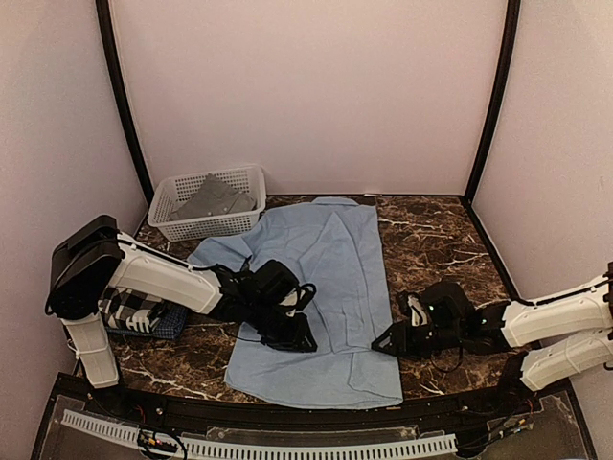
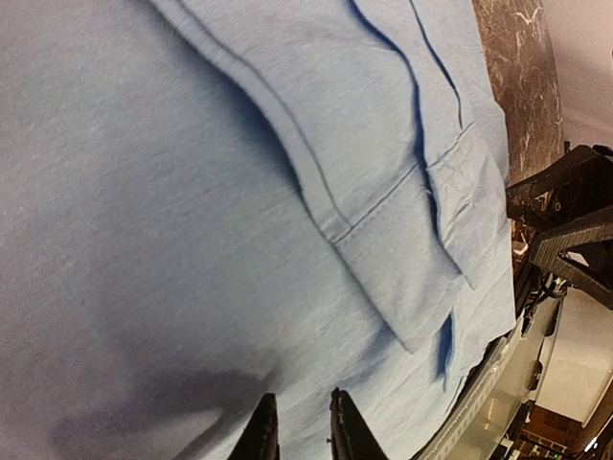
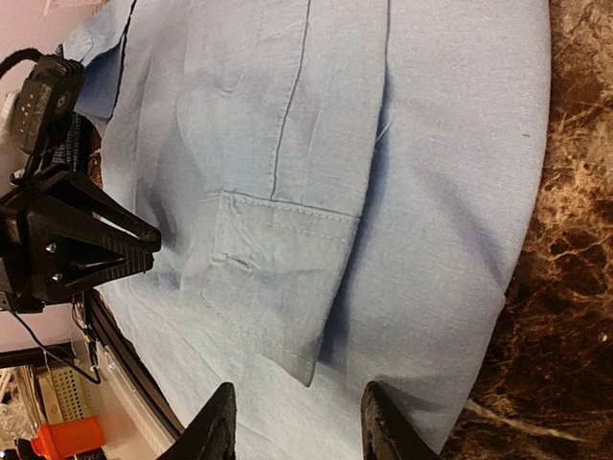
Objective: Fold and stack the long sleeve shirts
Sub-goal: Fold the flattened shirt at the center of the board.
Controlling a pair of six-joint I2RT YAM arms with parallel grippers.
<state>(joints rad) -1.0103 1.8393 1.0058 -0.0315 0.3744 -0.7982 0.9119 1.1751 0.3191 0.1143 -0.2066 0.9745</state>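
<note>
A light blue long sleeve shirt (image 1: 330,278) lies spread on the marble table, its sleeve folded inwards over the body, cuff (image 3: 278,278) toward the hem. My left gripper (image 1: 293,335) hovers low over the shirt's left lower part. In the left wrist view (image 2: 299,426) its jaws stand a small gap apart with nothing between them. My right gripper (image 1: 388,340) is at the shirt's right lower edge, part open and empty in the right wrist view (image 3: 297,422). A black-and-white checked shirt (image 1: 132,309) lies folded on a dark blue one (image 1: 172,324) at the left.
A white lattice basket (image 1: 170,222) at the back left holds a grey shirt (image 1: 215,196). Bare marble (image 1: 436,240) shows right of the blue shirt. Pink walls enclose the table. The table's front rail (image 1: 287,443) runs just below the hem.
</note>
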